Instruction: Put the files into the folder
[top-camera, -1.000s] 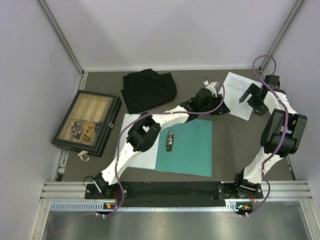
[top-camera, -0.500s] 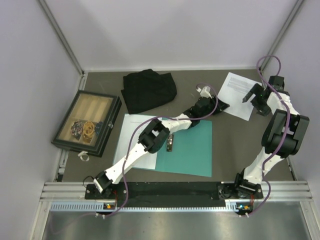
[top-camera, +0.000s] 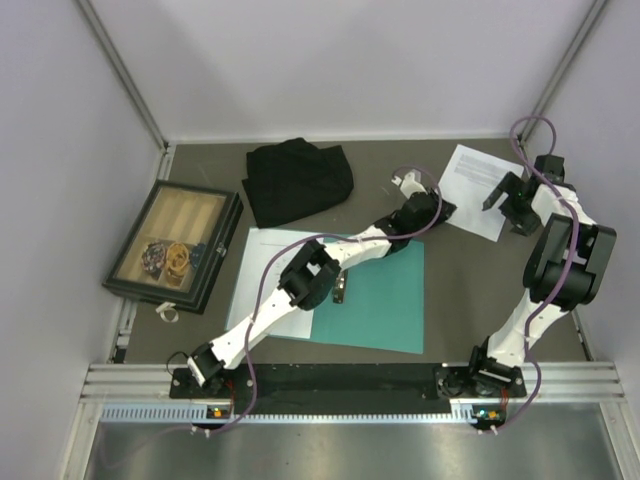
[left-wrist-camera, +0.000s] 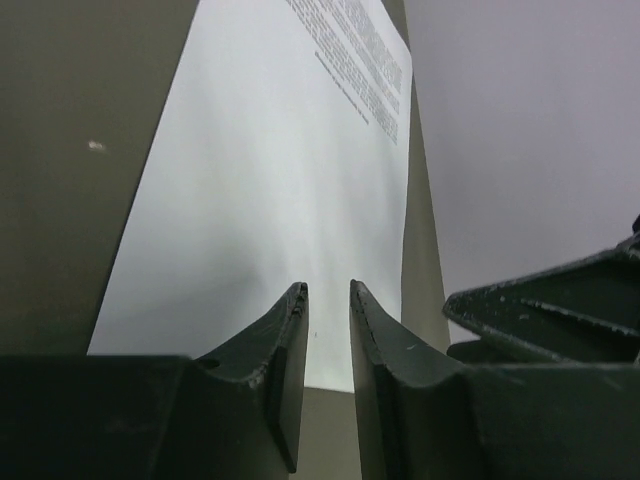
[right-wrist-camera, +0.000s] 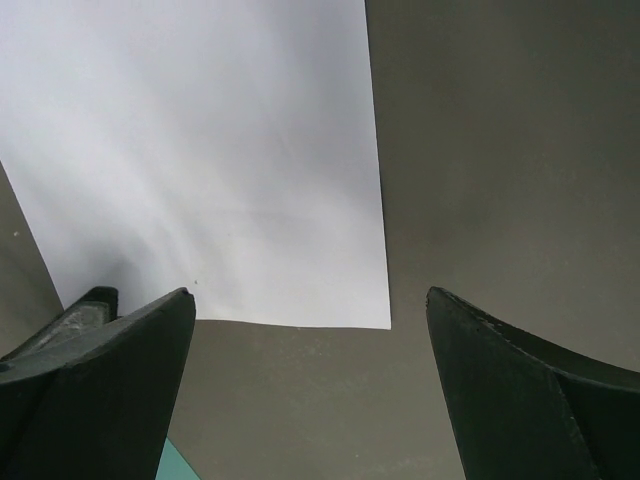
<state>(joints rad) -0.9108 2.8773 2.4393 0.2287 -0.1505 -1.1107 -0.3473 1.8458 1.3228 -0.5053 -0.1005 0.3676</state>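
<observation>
- Files lie apart on the desk (top-camera: 455, 290): one sheet (top-camera: 478, 180) sits at the far right, turned at an angle, and the other sheet (top-camera: 258, 262) lies flat just left of the folder (top-camera: 385, 300), partly hidden under the left arm (top-camera: 300, 280).
- The folder is teal, flat near the middle of the desk, with a small metal clip (top-camera: 341, 285) at its left edge.
- The left arm stretches across the folder's far left corner towards the angled sheet.
- The left end effector (left-wrist-camera: 327, 290) is at the near corner of that sheet. Its fingers (left-wrist-camera: 285, 350) are a narrow gap apart, and the edge of the paper shows in that gap. They are not pinched on it.
- Printed lines show at the far end of the sheet in the left wrist view.
- The right end effector (right-wrist-camera: 308, 294) is above the same sheet with its jaws spread wide and nothing between them. One blank corner of the paper lies below the gap.
- A black cloth (top-camera: 298, 180) lies crumpled at the back of the desk.
- A dark-framed wooden tray (top-camera: 160, 215) sits at the left with small items in its near end.
</observation>
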